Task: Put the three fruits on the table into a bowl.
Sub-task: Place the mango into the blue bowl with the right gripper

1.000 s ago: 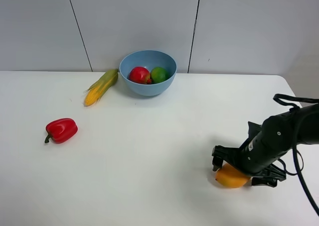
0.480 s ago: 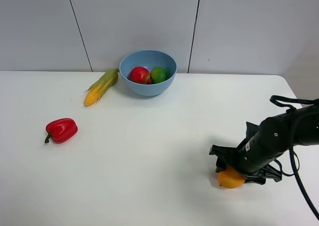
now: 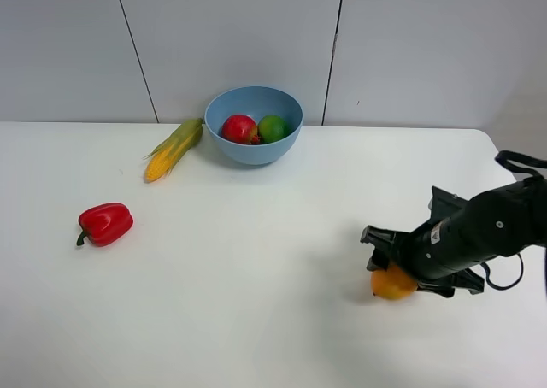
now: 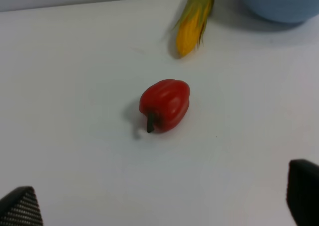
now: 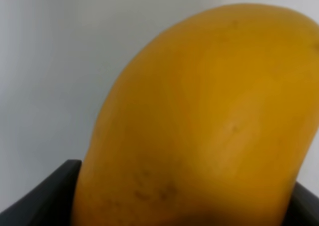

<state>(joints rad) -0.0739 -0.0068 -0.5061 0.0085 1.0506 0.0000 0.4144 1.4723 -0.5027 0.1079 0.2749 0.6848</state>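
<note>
Right end effector [image 3: 396, 273] pinching the mango [image 3: 392, 283] across its body near the right front part of the table [image 3: 256, 260]; whether the fruit is clear of the surface cannot be told from the high view, though a faint shadow lies just beside it. Left end effector [image 4: 159, 206] spread wide, only its two dark tips showing in the left wrist view, nothing between them; it looks toward the red bell pepper [image 4: 165, 104] on the left side of the table.

Handling, as judgement: mango looks smooth-skinned, rounded and fairly firm, likely the heaviest of the three; the curved skin could slide against flat pads, so a hold across the narrow middle, as seems the case now, suits best; a hold near either tapered end would invite rolling.

Appearance: orange-yellow, matte, a few small dark specks [image 5: 149, 188] on the skin; it fills the right wrist view.

Bowl [image 3: 254, 123] light blue, at the far edge, well apart from the mango; pomegranate [image 3: 240, 129] and lime [image 3: 272, 128] already inside, touching; corn cob [image 3: 173, 149] just beside the bowl.
</note>
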